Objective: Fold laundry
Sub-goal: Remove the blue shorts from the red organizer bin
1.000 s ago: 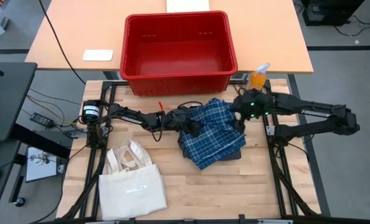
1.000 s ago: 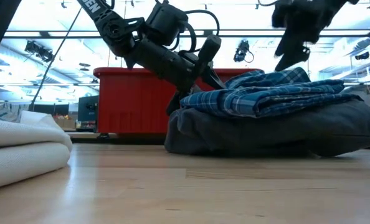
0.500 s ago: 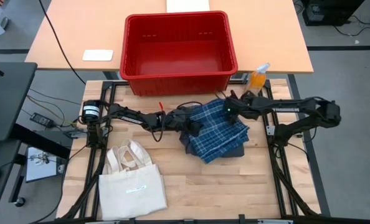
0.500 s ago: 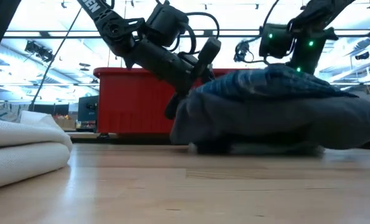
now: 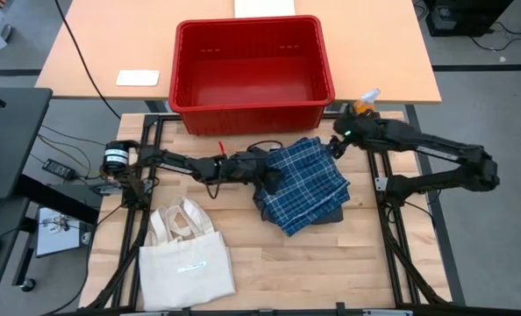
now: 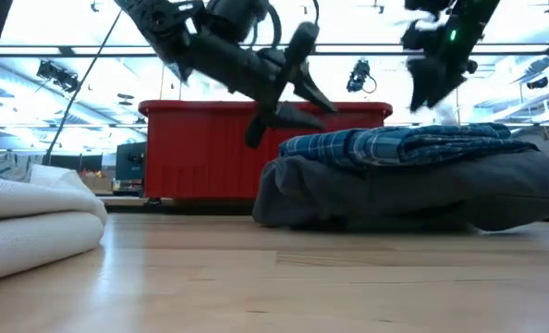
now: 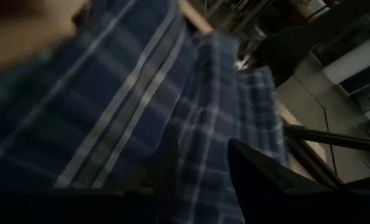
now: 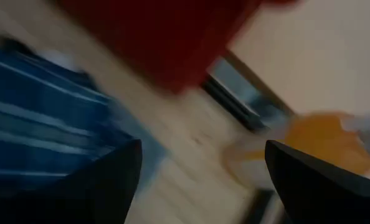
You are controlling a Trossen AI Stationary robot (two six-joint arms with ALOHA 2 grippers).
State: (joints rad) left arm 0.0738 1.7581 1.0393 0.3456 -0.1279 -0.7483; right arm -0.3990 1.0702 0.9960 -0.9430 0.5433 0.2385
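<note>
A blue-and-white plaid piece lies folded on top of a charcoal garment, which rests on the table. My left gripper hovers open just above the pile's left edge; its wrist view looks past its fingers onto the plaid. My right gripper is open above the pile's far right corner, clear of the cloth.
A red bin stands on the table beyond the far edge. An orange bottle stands at the far right corner, close to my right gripper. A cream tote bag lies near left. Bare wood lies in front of the pile.
My right gripper came down and leftward onto the pile's far side, then rose and drew back toward the far right corner. The plaid piece, first lying in raised folds, now lies flatter on the charcoal garment. My left gripper lifted a little above the pile's left edge.
</note>
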